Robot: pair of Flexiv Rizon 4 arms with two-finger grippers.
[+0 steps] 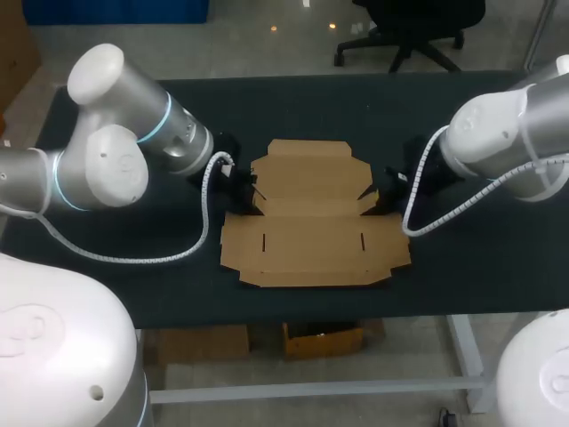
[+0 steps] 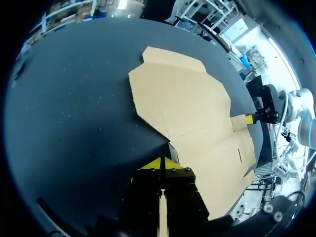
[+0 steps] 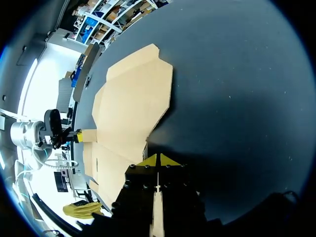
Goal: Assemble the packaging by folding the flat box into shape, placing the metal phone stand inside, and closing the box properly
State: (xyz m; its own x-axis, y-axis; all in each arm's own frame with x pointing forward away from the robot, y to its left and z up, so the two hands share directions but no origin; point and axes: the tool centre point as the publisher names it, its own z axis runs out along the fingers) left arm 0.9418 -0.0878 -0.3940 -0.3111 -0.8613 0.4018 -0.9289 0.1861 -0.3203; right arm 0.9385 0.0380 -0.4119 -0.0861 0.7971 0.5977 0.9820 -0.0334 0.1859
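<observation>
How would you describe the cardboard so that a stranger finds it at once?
Look at the dark table. Near its middle lies the flat cardboard box, unfolded, touched at its sides by the left gripper and the right gripper. It is the only tan sheet there, and it has two short slits in its near panel.
</observation>
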